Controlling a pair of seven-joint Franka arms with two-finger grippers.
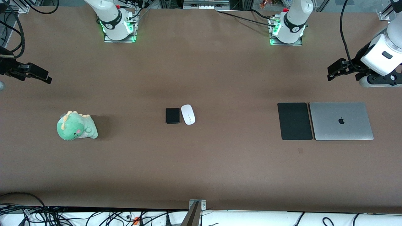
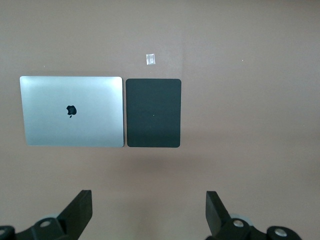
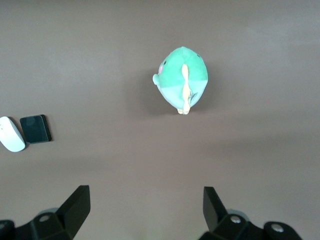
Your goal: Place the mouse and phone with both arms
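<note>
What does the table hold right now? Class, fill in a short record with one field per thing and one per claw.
mouse: mid-table, beside the phone, toward the left arm's end
phone: mid-table, flat
pad: flat beside the laptop
laptop: shut, left arm's end
plush: right arm's end
left claw: open, empty, up by the laptop's end
right claw: open, empty, up by the plush's end

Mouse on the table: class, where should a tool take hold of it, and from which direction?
Judging by its pose, grip the mouse across its narrow width, on the two long sides, coming straight down from above. It lies flat with a domed, glossy top, so only the sides offer purchase. The phone sits close beside one long side, leaving little room for a finger there. Both the left tool and right tool are open.
</note>
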